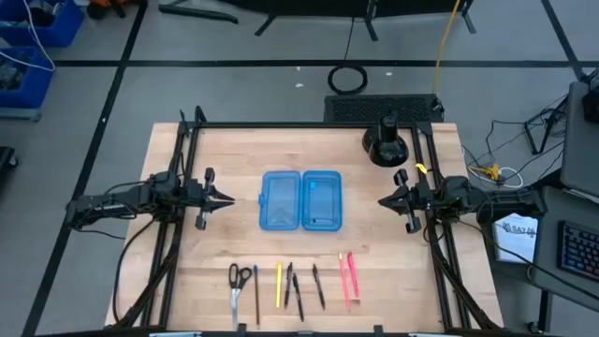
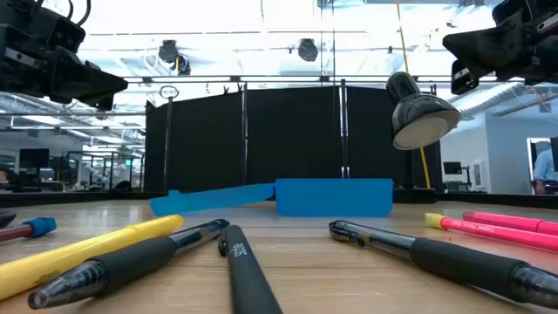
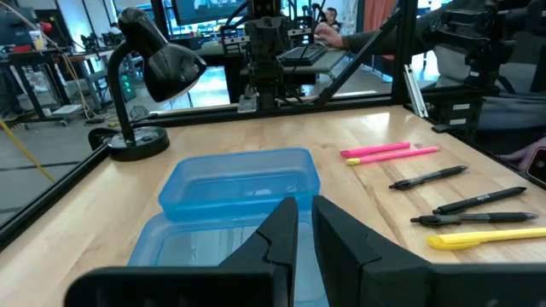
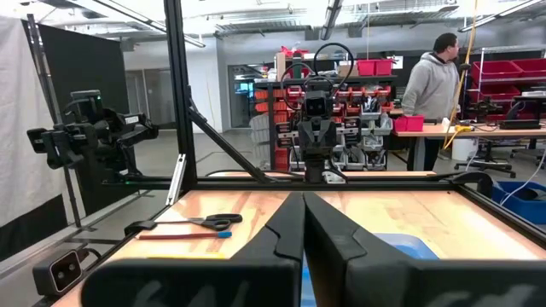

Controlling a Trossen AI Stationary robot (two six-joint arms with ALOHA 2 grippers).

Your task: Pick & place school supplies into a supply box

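Nothing packed yet: the blue pencil case (image 1: 300,199) lies open and empty mid-surface, all supplies lined up near its front edge. Left gripper (image 1: 225,197) and right gripper (image 1: 386,199) flank it, the left slightly open, the right clenched, both holding nothing.

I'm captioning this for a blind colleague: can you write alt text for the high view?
An open blue case lies mid-table between two claws, left and right, both hovering empty beside it. Scissors, a pencil, black pens and pink pens line the near edge; a black lamp stands at the far right.
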